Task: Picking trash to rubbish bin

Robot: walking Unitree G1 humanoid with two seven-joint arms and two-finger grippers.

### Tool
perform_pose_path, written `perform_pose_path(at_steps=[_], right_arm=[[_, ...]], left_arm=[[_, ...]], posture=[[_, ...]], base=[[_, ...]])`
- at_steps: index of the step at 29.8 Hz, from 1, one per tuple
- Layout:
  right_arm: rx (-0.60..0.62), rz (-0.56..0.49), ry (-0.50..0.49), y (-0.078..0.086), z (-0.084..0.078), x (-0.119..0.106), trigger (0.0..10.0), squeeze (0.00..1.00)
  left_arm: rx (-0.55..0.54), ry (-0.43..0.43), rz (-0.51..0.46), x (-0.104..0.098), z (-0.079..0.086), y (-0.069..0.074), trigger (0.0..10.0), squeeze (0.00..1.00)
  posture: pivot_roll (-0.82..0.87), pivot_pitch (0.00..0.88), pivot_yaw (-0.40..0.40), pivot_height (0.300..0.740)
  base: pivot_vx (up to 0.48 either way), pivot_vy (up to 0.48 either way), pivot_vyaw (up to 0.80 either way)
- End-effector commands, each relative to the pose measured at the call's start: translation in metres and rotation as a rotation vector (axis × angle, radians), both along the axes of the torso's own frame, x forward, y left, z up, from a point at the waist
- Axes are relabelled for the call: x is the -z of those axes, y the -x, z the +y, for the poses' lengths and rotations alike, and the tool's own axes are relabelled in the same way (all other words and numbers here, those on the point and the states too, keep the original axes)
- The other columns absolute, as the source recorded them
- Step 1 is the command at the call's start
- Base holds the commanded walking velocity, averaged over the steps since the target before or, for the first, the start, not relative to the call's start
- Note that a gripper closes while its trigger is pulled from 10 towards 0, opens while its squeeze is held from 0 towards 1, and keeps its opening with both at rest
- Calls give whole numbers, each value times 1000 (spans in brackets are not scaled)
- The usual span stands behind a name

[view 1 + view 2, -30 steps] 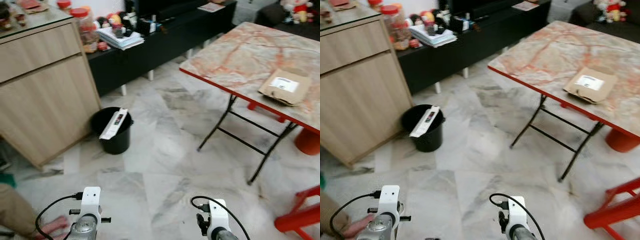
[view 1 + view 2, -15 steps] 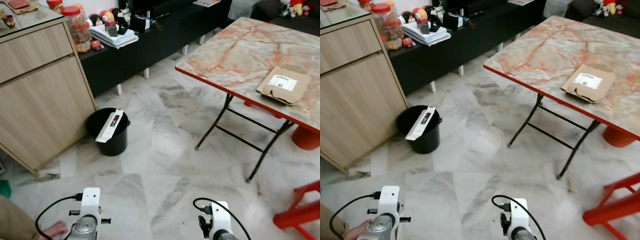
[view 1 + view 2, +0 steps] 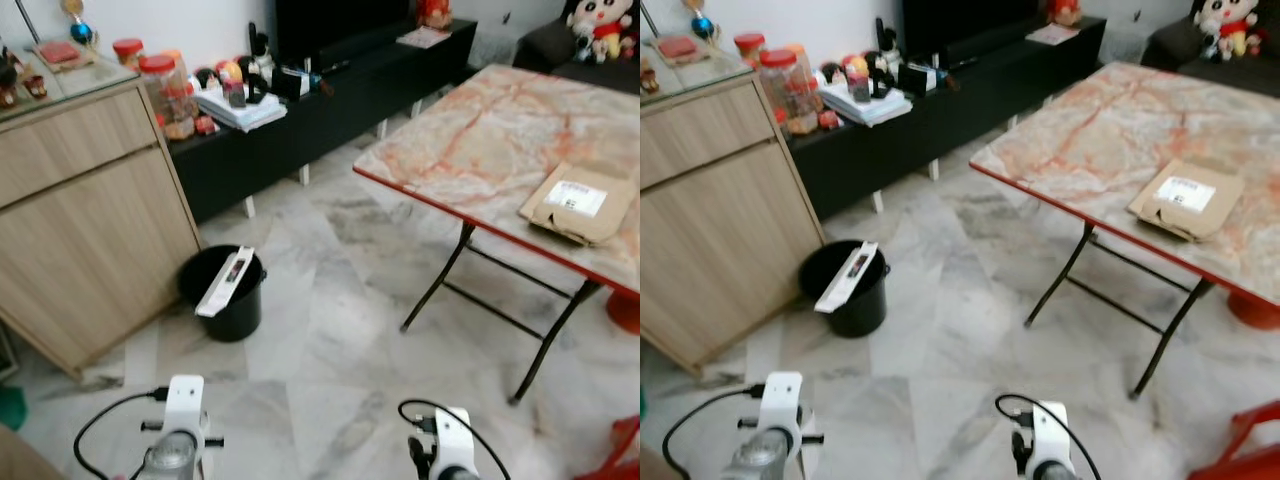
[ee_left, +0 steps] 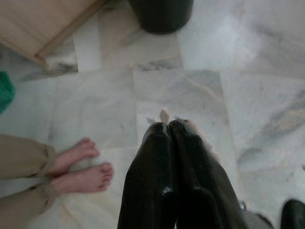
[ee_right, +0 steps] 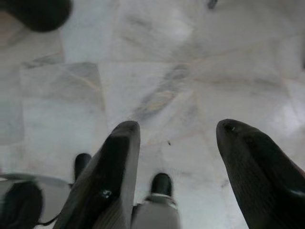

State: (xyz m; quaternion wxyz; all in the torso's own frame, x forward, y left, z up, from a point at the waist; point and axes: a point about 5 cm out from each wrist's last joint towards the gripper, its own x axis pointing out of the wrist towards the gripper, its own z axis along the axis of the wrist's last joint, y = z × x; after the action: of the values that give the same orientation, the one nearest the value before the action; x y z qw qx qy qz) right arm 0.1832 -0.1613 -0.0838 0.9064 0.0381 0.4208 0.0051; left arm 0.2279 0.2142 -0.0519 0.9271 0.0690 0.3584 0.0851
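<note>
1. Your left gripper point(image 4: 169, 125) hung low over the marble floor point(image 3: 330, 330) with its two black fingers pressed together, pinching a small pale scrap point(image 4: 165, 115) whose tip poked out past the fingertips; what the scrap was, you could not tell.
2. Your right gripper point(image 5: 176, 131) hung over bare floor with its fingers spread wide apart and nothing between them.
3. The black rubbish bin point(image 3: 226, 293) stood on the floor ahead and to your left, just beside the wooden cabinet point(image 3: 90, 240), well apart from both grippers.
4. A long white box point(image 3: 226, 280) leaned out of the bin, tilted against its rim.
5. A flat cardboard package point(image 3: 578, 203) lay on the folding table point(image 3: 480, 140) to your right, near the table's front edge.
6. A person's bare feet point(image 4: 83, 167) stood on the floor close beside your left gripper.
</note>
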Motion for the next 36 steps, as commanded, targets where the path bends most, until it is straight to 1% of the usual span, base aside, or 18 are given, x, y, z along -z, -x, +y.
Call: perform_pose_path(at_steps=[1, 3, 6, 16, 25, 31, 34, 36], right_arm=[[-14, -5, 4, -2, 3, -1, 10000, 0], [-14, -5, 4, -2, 3, -1, 10000, 0], [-14, -4, 6, -2, 3, -1, 10000, 0], [-19, -5, 5, -3, 3, -1, 10000, 0], [8, -9, -6, -4, 1, -2, 10000, 0], [-15, -19, 6, -5, 2, -3, 10000, 0], [-34, -16, 32, -6, 2, -3, 10000, 0], [-11, -18, 18, -6, 2, -3, 10000, 0]], left_arm=[[-4, -7, 1, -1, 4, 0, 10000, 0], [-4, -7, 1, -1, 4, -1, 10000, 0], [-9, -12, 2, -2, 7, -1, 10000, 0], [-14, -13, -2, -2, 7, -1, 10000, 0], [-13, -12, 1, -2, 7, -1, 10000, 0], [-16, -14, 2, -2, 8, 0, 10000, 0], [-18, -15, 3, -2, 10, 1, 10000, 0], [-19, -15, 3, -2, 10, 0, 10000, 0]], posture=[[-22, 57, -19, 740], [-22, 57, -19, 740], [-20, 49, -19, 740], [-16, 26, -20, 740], [-15, 20, -21, 740], [-14, 18, -20, 740], [-14, 18, -20, 740], [-14, 18, -20, 740]], base=[[307, 0, 0], [307, 0, 0], [307, 0, 800], [307, 0, 800], [308, 0, 0], [307, 0, 0], [307, 0, 727], [307, 0, 800]])
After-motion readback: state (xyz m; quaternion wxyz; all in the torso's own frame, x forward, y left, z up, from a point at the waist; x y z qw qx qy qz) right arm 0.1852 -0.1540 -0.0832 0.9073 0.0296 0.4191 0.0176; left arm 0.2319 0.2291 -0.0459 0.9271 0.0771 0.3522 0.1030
